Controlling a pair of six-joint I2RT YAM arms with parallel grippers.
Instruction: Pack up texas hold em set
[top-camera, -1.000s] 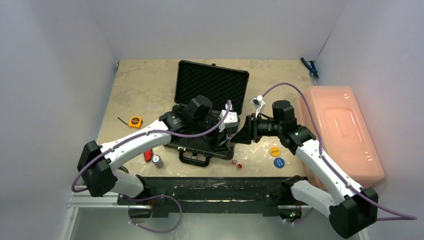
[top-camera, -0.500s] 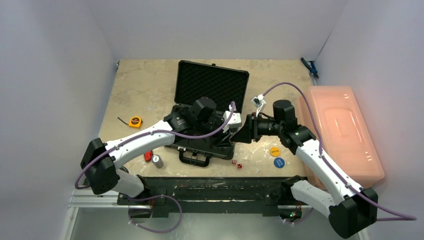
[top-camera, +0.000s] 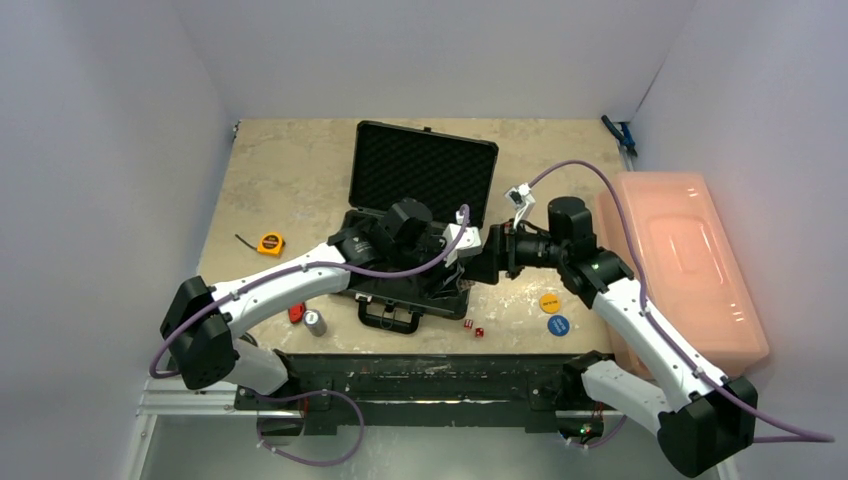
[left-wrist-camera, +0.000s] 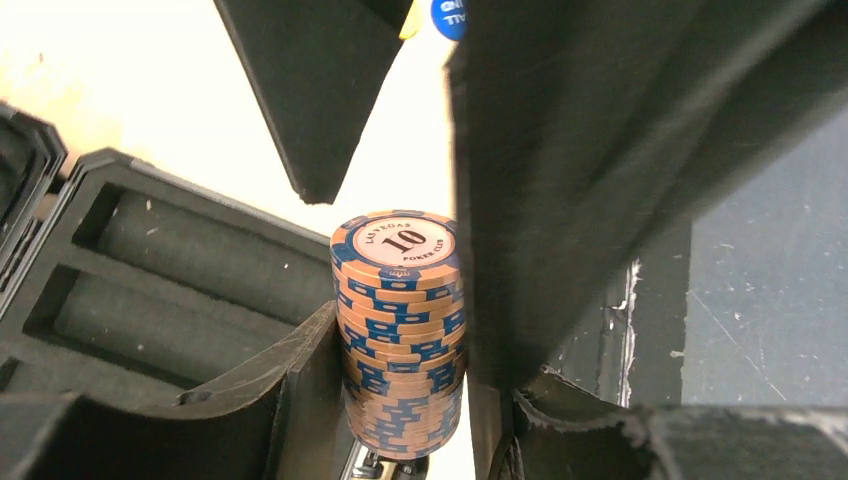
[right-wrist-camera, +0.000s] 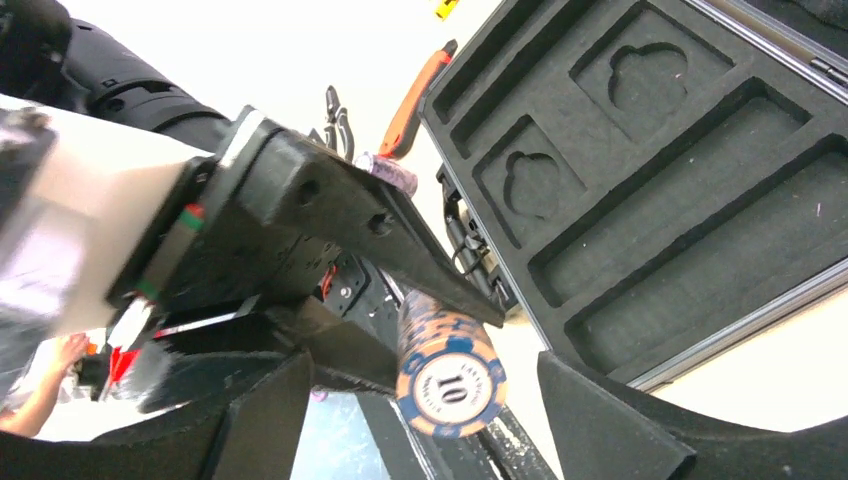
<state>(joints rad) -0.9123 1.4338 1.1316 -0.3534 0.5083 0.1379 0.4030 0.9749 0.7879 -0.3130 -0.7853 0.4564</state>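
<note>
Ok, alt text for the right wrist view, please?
A stack of orange-and-blue poker chips marked 10 is gripped by the left end effector, between the open fingers of the right end effector. Behind, the black foam tray shows empty slots.

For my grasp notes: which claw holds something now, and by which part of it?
The left claw grips the chip stack by its curved sides. The right claw stands open around the stack and holds nothing.
</note>
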